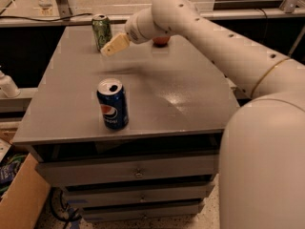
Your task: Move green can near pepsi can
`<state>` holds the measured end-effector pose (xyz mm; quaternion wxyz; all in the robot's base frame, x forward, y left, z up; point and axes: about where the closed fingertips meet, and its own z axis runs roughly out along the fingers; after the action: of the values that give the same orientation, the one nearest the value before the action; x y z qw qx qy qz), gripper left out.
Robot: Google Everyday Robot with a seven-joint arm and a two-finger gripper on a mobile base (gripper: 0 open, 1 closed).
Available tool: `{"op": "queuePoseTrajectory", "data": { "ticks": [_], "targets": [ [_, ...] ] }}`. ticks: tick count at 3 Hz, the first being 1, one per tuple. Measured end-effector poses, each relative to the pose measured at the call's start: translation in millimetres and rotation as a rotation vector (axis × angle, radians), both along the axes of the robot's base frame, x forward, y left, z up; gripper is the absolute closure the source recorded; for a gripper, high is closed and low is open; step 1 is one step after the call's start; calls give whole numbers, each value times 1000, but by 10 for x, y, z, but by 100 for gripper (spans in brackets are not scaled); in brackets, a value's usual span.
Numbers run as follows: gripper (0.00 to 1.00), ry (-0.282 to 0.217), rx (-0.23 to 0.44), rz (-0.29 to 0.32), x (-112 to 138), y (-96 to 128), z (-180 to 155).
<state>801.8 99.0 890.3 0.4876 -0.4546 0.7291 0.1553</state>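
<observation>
The green can (101, 31) stands upright at the far left of the grey cabinet top (176, 85). The pepsi can (113, 104) stands upright near the front left edge, dark blue with the globe logo facing me. My gripper (114, 45) reaches in from the right on a long white arm and hovers just right of and slightly in front of the green can, a little above the top. Its pale fingers point down-left toward the can.
A red object (161, 41) sits behind the wrist at the back of the top. The cabinet has drawers (138, 171) below. A cardboard box (21, 199) stands on the floor at lower left. A white bottle (6, 84) is at the left edge.
</observation>
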Motion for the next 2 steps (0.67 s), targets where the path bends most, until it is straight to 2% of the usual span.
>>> {"op": "queuePoseTrajectory", "data": {
  "ticks": [1,2],
  "targets": [
    [0,10,46,-45,320,157,-54],
    [0,22,83,-60,538,362,-83]
  ]
}}
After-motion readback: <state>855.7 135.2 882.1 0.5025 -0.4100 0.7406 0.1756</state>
